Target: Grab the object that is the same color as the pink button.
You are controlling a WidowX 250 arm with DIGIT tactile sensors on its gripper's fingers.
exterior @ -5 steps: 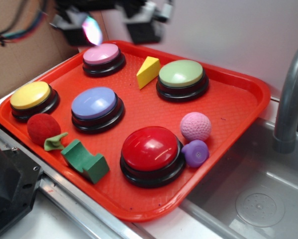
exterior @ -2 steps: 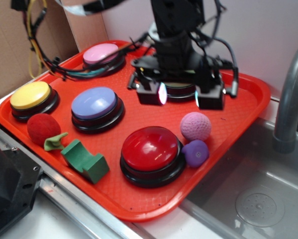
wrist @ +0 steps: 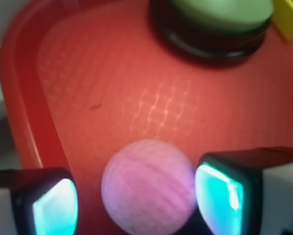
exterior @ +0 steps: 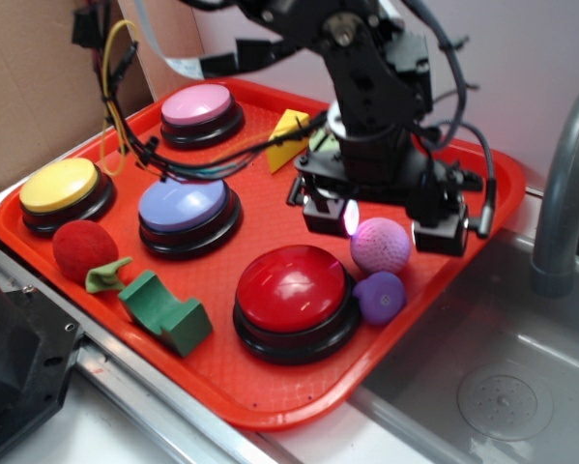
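You're looking at a matt, dimpled pale pink ball (exterior: 380, 245) on a red plastic tray (exterior: 463, 208) with a fine grid texture. The big red dome button (exterior: 291, 288) is glossy plastic; the red ball (exterior: 81, 248) looks fuzzy, the green block (exterior: 163, 312) matt foam.

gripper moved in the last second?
Yes. The gripper came from above the pink button forward across the tray; it now brackets the pink ball.

White wall (exterior: 521, 58) behind; cardboard (exterior: 28, 87) left; grey sink (exterior: 502, 367) right.

Five buttons (exterior: 291, 295), perhaps six small objects (exterior: 381, 244).
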